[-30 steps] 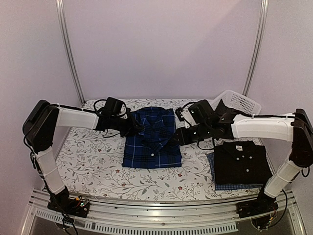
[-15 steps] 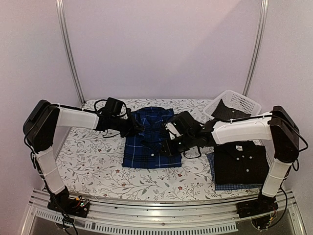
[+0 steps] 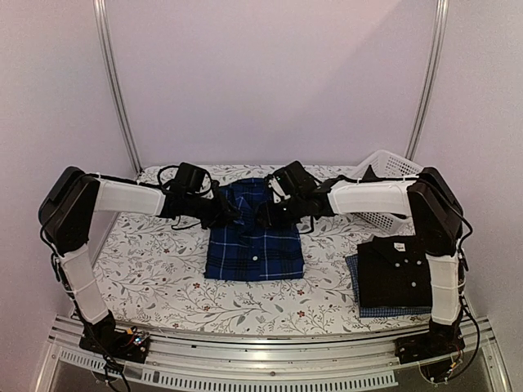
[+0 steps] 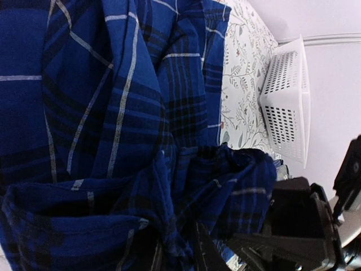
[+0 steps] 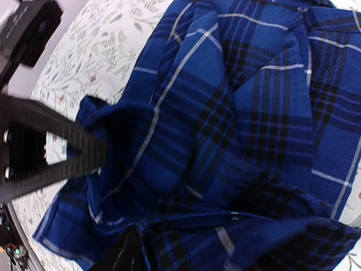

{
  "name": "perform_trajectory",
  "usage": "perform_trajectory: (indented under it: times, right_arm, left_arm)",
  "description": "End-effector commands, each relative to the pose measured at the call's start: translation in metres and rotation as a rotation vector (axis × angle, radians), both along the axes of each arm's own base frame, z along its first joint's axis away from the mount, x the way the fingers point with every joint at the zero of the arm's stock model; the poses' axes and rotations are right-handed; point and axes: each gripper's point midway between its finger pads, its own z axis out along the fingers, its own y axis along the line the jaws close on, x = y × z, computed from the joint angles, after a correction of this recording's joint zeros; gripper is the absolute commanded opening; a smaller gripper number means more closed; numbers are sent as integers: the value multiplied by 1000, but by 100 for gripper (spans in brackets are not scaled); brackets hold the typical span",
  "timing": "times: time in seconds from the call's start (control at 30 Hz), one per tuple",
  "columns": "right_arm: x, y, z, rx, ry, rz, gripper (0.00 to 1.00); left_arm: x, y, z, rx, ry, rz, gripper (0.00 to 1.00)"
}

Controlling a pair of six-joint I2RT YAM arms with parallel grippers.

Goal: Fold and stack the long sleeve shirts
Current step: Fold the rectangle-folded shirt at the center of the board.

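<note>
The dark blue plaid shirt (image 3: 253, 245) lies folded at the table's middle, collar end far. My left gripper (image 3: 230, 214) is at that collar end, shut on a bunched fold of plaid (image 4: 169, 226). My right gripper (image 3: 266, 215) faces it from the right over the same end. In the right wrist view only its left finger (image 5: 125, 254) shows, set well off to the side, and plaid cloth (image 5: 225, 141) covers the other; the jaws stand apart. The black shirt (image 3: 400, 268) lies folded on the fine blue check shirt (image 3: 384, 311) at the front right.
A white lattice basket (image 3: 394, 173) holding dark cloth stands at the back right, just behind my right forearm. The floral tablecloth (image 3: 147, 269) covers the table. Metal frame posts (image 3: 117, 90) rise at the back corners.
My right arm has swung left from the plaid shirt's right edge to its collar end, and its jaws have widened. The left arm has not moved.
</note>
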Motion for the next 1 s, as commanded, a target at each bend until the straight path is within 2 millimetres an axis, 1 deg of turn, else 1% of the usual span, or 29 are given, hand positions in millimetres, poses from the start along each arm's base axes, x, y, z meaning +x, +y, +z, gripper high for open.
perform_trajectory:
  times: [0.0, 0.07, 0.2, 0.27, 0.33, 0.4, 0.43, 0.47, 0.63, 0.7, 0.77, 0.9, 0.97]
  right_arm:
    - [20, -13, -19, -66, 6, -38, 55]
    - [21, -12, -19, -74, -1, -28, 57]
    - [21, -13, -10, -82, -23, -12, 59]
    - [22, -17, 0, -89, -47, -18, 60]
    - [21, -23, 9, -109, -75, -24, 61]
    - [22, -31, 25, -128, -124, -47, 63]
    - [20, -35, 27, -141, -135, -56, 63]
    - [19, -39, 36, -141, -152, -64, 64]
    - [2, -51, 54, -136, -173, -74, 65]
    - [-6, -53, 53, -130, -160, -63, 64]
    - [-17, -49, 46, -116, -129, -40, 61]
    - [-41, -29, 34, -78, -76, 40, 52]
    - [-46, -20, 24, -56, -43, 68, 48]
  left_arm:
    - [8, -7, 13, -18, -57, -22, 21]
    - [8, -8, 14, -19, -62, -24, 25]
    - [9, -9, 17, -22, -73, -28, 26]
    - [9, -9, 19, -21, -84, -31, 29]
    - [10, -9, 23, -21, -96, -32, 29]
    - [10, -9, 23, -20, -98, -35, 29]
    - [9, -9, 24, -20, -101, -37, 29]
    - [9, -9, 24, -19, -102, -40, 29]
    - [9, -9, 24, -18, -105, -43, 29]
    - [9, -9, 25, -19, -106, -46, 29]
    - [9, -10, 25, -19, -108, -48, 29]
    - [10, -10, 26, -20, -110, -52, 29]
    - [10, -11, 26, -21, -109, -54, 29]
